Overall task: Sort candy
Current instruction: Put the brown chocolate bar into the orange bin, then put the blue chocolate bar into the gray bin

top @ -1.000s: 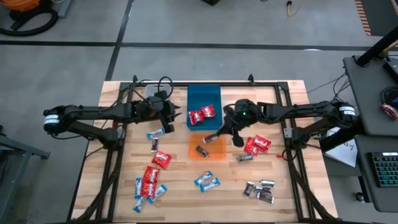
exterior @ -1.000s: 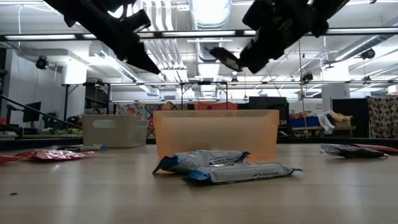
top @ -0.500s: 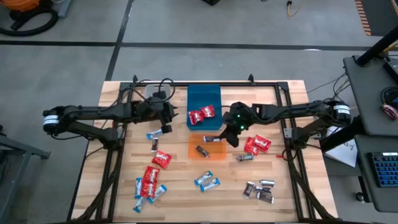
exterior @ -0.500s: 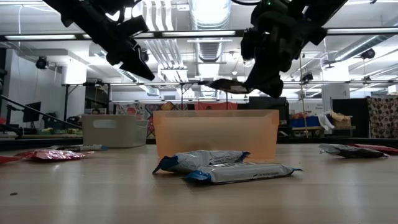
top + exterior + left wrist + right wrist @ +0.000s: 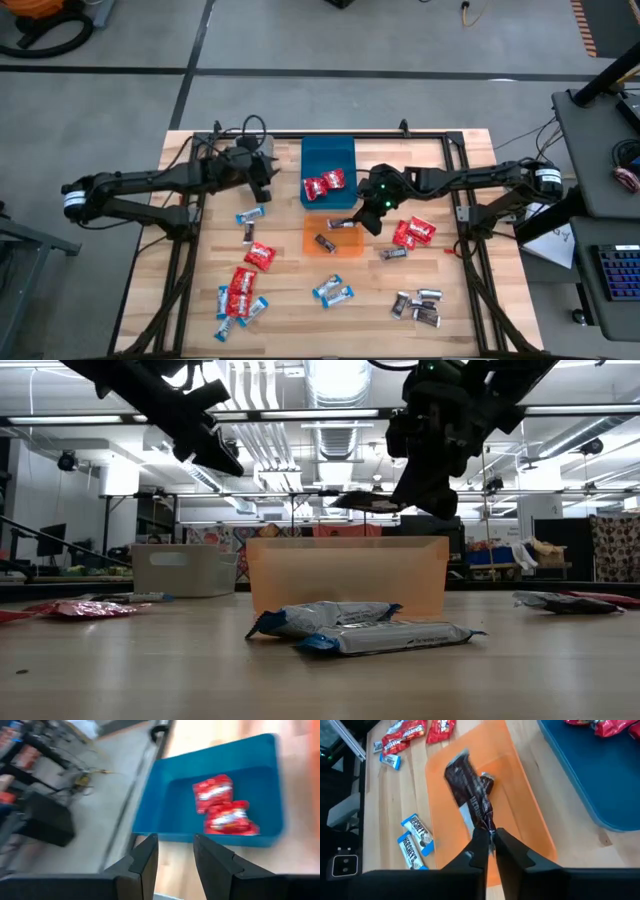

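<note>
My right gripper hangs over the orange bin, shut on a dark brown candy. In the low view the candy sticks out level above the bin's rim. Another dark candy lies on the bin's floor. My left gripper is open and holds nothing, just left of the blue bin. Two red candies lie in that bin. My right gripper pinches the dark candy by one wrapper end between its two fingertips. The fingers slant down from the table's right side. The candy reaches away from them, about level and clear of the orange bin.
Loose candy lies on the wooden table: red and blue-and-white at the near left, blue-and-white near the middle, red and dark on the right. A clear bin stands at the far left.
My right gripper has sunk toward the orange bin and rolled. The dark candy, which hung tilted before, now lies level just above the bin's rim. My left gripper has shifted a little toward the far edge and rolled, still open.
</note>
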Action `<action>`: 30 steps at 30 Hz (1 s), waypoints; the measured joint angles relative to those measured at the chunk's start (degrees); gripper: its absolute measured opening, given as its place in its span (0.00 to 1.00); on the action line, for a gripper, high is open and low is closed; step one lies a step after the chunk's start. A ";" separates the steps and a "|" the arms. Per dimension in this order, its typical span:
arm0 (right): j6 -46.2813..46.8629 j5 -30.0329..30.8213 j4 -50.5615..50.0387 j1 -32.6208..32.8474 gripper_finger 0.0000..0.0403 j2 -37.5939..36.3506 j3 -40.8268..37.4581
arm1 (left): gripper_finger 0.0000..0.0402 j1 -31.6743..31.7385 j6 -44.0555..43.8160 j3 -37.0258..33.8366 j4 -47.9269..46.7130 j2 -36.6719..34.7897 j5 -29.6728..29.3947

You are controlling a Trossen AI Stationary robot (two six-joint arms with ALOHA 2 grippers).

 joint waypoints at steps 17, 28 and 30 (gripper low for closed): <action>-2.72 -4.07 -2.70 -9.83 0.39 -3.05 2.63 | 0.27 4.39 -9.10 0.26 9.87 -0.58 -4.44; -11.49 12.63 0.72 -12.28 0.31 -5.04 6.40 | 0.25 -3.59 -42.46 12.62 -32.20 -3.82 4.17; -6.76 12.73 1.80 -10.77 0.29 -5.51 6.40 | 0.24 -4.98 -46.40 15.07 -40.30 -2.88 3.66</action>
